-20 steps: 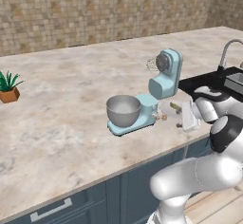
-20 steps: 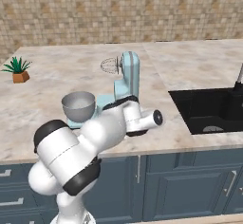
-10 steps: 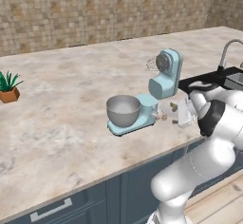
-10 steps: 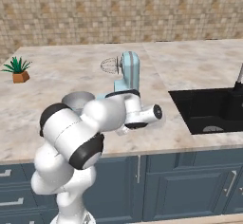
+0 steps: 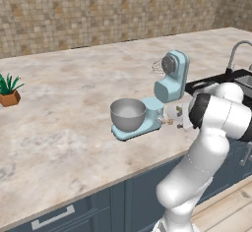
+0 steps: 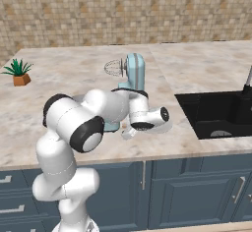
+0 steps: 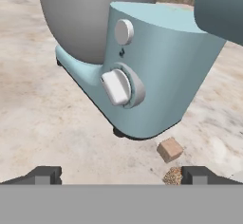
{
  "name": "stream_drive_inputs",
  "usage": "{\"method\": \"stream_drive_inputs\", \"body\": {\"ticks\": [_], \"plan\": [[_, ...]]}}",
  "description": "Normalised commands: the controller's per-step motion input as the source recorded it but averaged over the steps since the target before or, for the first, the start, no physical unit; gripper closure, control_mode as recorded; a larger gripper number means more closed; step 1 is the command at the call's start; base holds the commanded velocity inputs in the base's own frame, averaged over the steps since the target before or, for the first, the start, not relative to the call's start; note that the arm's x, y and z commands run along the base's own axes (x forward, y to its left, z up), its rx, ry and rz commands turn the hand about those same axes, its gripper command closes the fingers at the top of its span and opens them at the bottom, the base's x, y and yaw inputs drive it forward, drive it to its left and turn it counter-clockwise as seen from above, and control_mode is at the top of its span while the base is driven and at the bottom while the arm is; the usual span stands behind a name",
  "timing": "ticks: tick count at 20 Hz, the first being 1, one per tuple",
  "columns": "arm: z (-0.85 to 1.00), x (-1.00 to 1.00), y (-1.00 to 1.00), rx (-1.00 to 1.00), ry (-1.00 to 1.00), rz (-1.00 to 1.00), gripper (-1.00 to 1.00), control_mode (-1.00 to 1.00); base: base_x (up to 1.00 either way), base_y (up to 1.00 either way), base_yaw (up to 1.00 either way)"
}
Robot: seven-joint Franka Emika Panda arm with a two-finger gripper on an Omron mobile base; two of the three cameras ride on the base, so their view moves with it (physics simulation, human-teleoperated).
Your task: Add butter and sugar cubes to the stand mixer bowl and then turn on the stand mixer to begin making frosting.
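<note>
The gripper is held low with fingers spread empty, so the cube beside the mixer can be straddled.

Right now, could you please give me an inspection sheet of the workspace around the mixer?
Surface: beige marble counter, mostly bare in front of the mixer.
Job's things: pale blue stand mixer with its head tilted up; grey stand mixer bowl seated on its base; white knob on the side facing the hand; brown sugar cube lying on the counter by the base. Butter: nothing seen.
Clutter: potted plant far off to the left.
Grippers: gripper low beside the mixer, jaws open, holding nothing.
Cables: nothing seen.
Surroundings: black sink with faucet, tiled wall, blue cabinets.
</note>
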Motion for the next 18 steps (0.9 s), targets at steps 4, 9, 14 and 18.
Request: {"method": "stream_drive_inputs", "body": {"ticks": [4, 9, 14, 18], "plan": [[-0.24, 0.1, 0.0, 0.0, 0.03, 0.0, -1.0, -1.0, 0.0, 0.0, 0.0], [-0.13, 0.11, 0.0, 0.0, 0.0, 0.0, -1.0, -1.0, 0.0, 0.0, 0.0], [-0.02, 0.19, 0.0, 0.0, 0.0, 0.0, -1.0, -1.0, 0.0, 0.0, 0.0], [-0.02, 0.25, 0.01, 0.02, 0.0, 0.0, -1.0, -1.0, 0.0, 0.0, 0.0]]}}
